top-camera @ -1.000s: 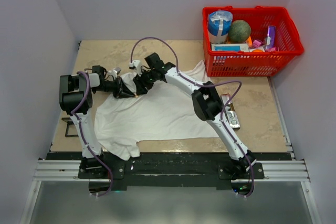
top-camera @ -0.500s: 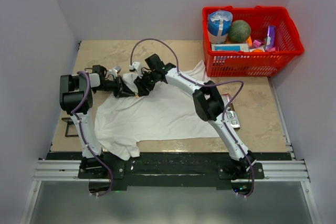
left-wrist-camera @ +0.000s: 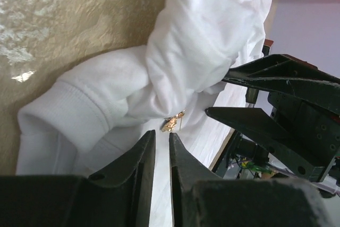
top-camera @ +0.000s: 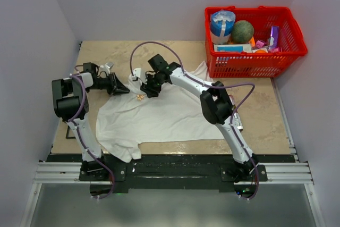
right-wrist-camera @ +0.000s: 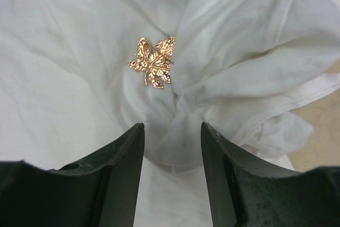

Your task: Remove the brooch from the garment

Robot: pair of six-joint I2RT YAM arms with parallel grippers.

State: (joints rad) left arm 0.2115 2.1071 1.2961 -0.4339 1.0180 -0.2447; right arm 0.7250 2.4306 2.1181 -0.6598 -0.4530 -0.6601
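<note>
The white shirt (top-camera: 159,112) lies spread on the table, bunched near its collar. The small gold butterfly-shaped brooch (top-camera: 140,97) sits on the cloth, apart from both grippers. My left gripper (top-camera: 122,90) is left of it, empty, its jaws almost together with a thin gap. In the left wrist view the brooch (left-wrist-camera: 173,122) hangs under a cloth fold (left-wrist-camera: 196,51) just beyond my left gripper (left-wrist-camera: 162,134). My right gripper (top-camera: 147,90) is open above the bunched cloth. In the right wrist view the brooch (right-wrist-camera: 154,61) lies ahead of my right gripper (right-wrist-camera: 172,126), with a cloth fold between the jaws.
A red basket (top-camera: 255,65) with several items stands at the back right. A silver bar (top-camera: 234,114) lies on the table right of the shirt. A small black object (top-camera: 69,128) sits at the left edge.
My left gripper has drawn back to the left, away from the brooch. My right gripper has shifted slightly to the right. The brooch now lies uncovered on the shirt between them.
</note>
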